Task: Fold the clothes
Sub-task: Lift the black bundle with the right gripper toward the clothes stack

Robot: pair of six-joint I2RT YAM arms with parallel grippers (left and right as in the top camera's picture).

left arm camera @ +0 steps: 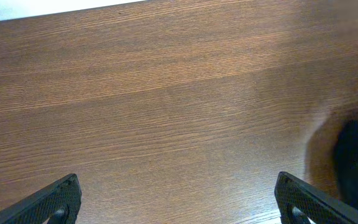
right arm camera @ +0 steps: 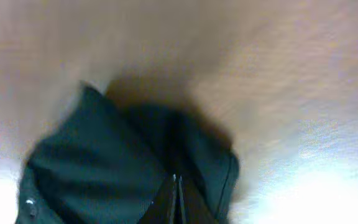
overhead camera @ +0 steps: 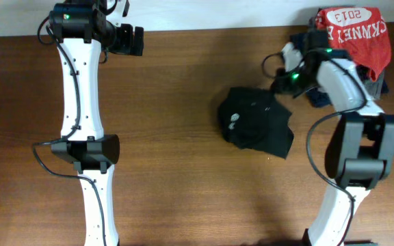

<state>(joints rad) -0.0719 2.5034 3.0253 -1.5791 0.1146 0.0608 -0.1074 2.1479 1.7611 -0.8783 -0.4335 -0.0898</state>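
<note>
The shirt (overhead camera: 255, 128) lies in a crumpled heap on the counter (overhead camera: 176, 171), right of centre, so spread it flat before you make any fold. Your right pincer (right arm camera: 176, 193) is closed at the heap's far edge. I cannot tell whether it has caught cloth, so aim for a hem, not a bunch. Bring the left pincer (left arm camera: 178, 196), wide open and well apart, to the opposite edge.

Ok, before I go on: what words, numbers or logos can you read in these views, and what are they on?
"2013": white print on the red shirt, upside down in the overhead view.
Larger white letters beside it: cut off by folds, not fully readable.
On the black shirt, a small white round mark: too small to read.
Wrist views: no text.
</note>
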